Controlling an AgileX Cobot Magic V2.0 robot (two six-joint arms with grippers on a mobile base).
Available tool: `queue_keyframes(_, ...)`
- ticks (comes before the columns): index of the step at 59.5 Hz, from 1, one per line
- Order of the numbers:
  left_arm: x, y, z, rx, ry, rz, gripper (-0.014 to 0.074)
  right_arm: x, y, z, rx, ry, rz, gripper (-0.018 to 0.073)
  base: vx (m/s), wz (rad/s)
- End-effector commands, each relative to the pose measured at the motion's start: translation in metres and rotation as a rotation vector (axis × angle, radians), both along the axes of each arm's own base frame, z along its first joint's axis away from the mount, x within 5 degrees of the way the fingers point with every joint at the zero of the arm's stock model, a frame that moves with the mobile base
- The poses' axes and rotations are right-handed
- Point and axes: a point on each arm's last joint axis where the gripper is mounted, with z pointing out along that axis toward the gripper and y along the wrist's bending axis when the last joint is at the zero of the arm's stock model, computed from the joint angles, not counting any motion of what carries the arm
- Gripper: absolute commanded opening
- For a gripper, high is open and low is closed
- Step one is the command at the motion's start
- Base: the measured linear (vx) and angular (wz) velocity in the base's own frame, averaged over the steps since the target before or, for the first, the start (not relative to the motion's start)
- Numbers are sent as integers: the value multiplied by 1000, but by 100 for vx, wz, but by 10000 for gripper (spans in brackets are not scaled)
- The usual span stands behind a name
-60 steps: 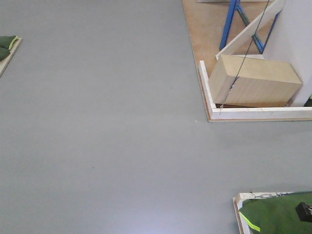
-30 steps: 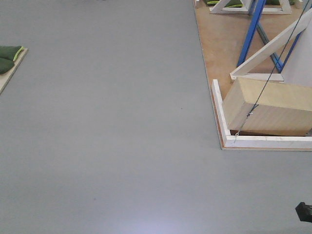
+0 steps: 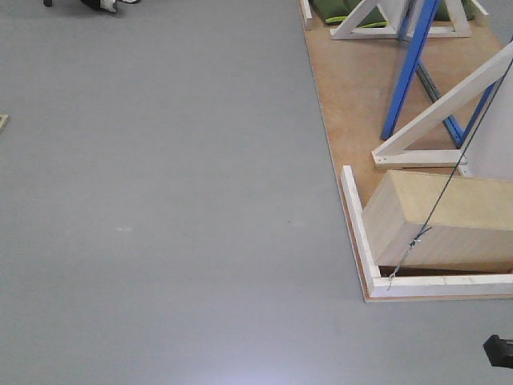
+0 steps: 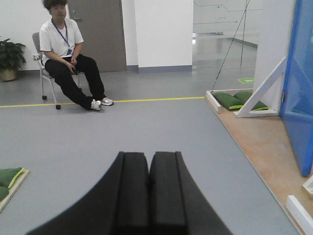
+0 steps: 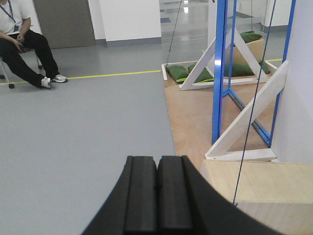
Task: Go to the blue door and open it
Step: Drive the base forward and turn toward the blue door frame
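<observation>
Seen from the left wrist, a potted plant [image 4: 9, 58] stands at the far left. Next to it a person [image 4: 66, 49] in a white shirt sits on a chair [image 4: 40, 58] near the wall. A green pad [image 4: 9, 177] lies low at the left edge on the grey floor [image 4: 146, 132], and a yellow line [image 4: 151, 100] crosses the floor further back. The left pincer [image 4: 148, 196] fills the bottom middle, clenched, its two black pads pressed flat together with nothing between them. Further right, green cushions [image 4: 234, 100] lie beside a white brace [image 4: 261, 90] on a brown platform [image 4: 264, 147]. The blue door [image 4: 299, 83] stands at the right edge of this view, glossy and upright on the platform, well apart from the pincer. Only a strip of it is in frame.

Seen from the right wrist, the person's legs show at the far left. The right pincer [image 5: 157, 196] sits low in the middle, likewise clenched on nothing. To its right a blue post [image 5: 219, 73] rises from the platform. A pale wooden box [image 5: 264, 188] lies near the pincer, and a thin cable [image 5: 252, 112] comes down in front of it.

In the front view, bare floor takes up the left and middle. At the right, the box lies inside a white rim [image 3: 358, 233] at the platform's near corner, and the cable reaches the rim in front of the box.
</observation>
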Motion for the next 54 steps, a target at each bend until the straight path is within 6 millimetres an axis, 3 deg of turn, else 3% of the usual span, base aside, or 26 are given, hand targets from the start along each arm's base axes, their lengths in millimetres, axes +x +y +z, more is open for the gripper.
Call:
queue_keyframes(1,-3,-1,17,-4,-128,-6,73,0,0,8,-17,-99,6,-1,46,-6)
queue_keyframes(54,-3,-1,18,-4,-128,-6,73,0,0,8,-17,-99,6,-1,46,2)
